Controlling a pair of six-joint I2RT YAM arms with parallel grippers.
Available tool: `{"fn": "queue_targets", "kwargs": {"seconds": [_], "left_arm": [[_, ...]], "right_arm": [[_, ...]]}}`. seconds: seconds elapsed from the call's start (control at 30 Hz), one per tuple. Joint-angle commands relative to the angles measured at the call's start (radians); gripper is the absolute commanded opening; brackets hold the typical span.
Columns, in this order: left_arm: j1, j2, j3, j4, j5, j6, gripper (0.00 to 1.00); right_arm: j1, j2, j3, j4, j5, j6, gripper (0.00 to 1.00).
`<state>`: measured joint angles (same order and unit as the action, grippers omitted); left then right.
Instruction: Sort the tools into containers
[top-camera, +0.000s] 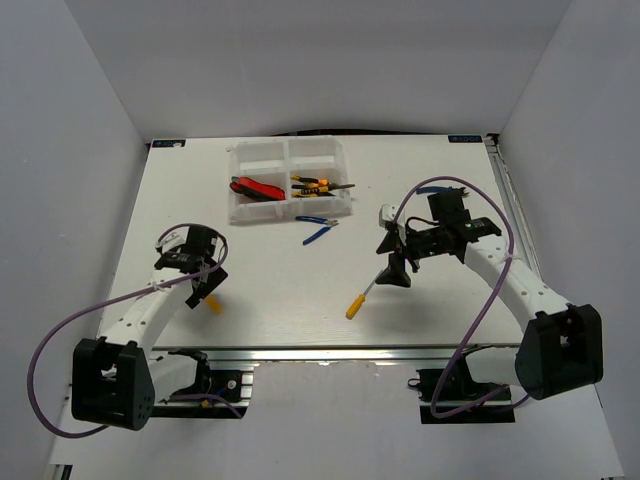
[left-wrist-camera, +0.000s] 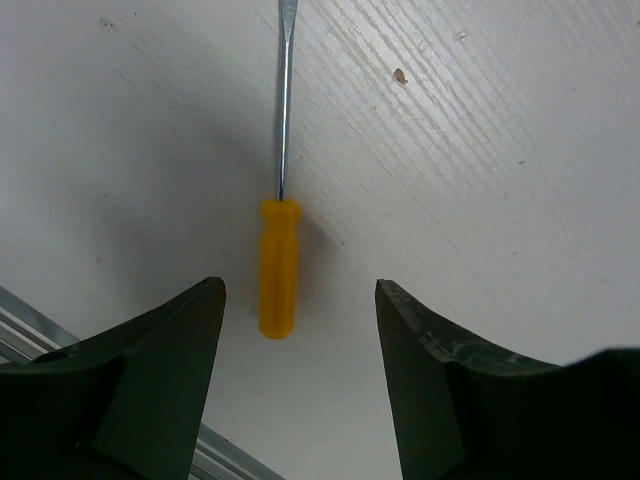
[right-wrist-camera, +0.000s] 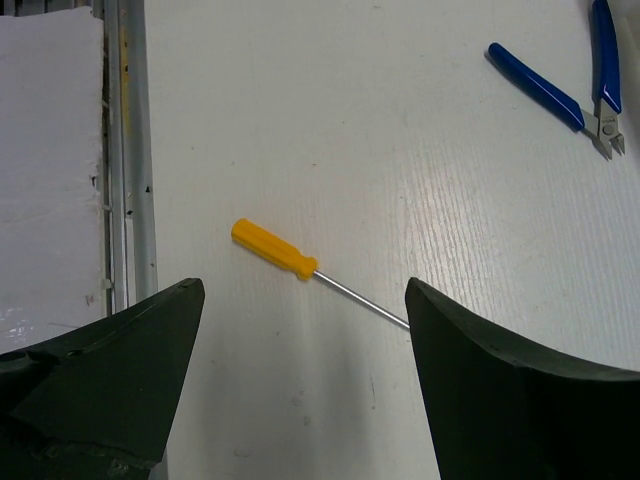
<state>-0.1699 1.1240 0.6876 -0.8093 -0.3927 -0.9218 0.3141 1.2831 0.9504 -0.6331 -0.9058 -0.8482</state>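
Left gripper (left-wrist-camera: 300, 292) open, empty, above left screwdriver (left-wrist-camera: 279, 240) flat on table (left-wrist-camera: 500, 200). Handle between fingers, nearer left one; shaft points straight away, across closing line. Right gripper (right-wrist-camera: 303, 290) open over 2nd screwdriver (right-wrist-camera: 272, 248).

Bright, even light from above fell on the white table (top-camera: 290, 300), leaving only soft, faint shadows. Wrist views showed the tabletop sharply; the dark fingers (left-wrist-camera: 150, 400) in the foreground looked slightly blurred.
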Motion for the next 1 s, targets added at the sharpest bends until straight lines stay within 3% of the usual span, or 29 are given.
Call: {"fn": "queue_targets", "kwargs": {"seconds": [0.0, 0.27, 0.47, 0.97], "left_arm": [[0.006, 0.023, 0.038, 0.016, -0.017, 0.006, 0.72], [0.021, 0.079, 0.010, 0.091, 0.031, 0.058, 0.65], [0.035, 0.097, -0.034, 0.127, 0.054, 0.083, 0.54], [0.040, 0.134, -0.106, 0.165, 0.049, 0.084, 0.52]], "right_arm": [[-0.006, 0.004, -0.006, 0.032, -0.010, 0.012, 0.88], [-0.007, 0.016, 0.004, 0.036, -0.010, 0.021, 0.88], [-0.015, 0.022, 0.008, 0.036, -0.012, 0.021, 0.88], [-0.027, 0.041, 0.027, 0.036, -0.018, 0.031, 0.88]]}}
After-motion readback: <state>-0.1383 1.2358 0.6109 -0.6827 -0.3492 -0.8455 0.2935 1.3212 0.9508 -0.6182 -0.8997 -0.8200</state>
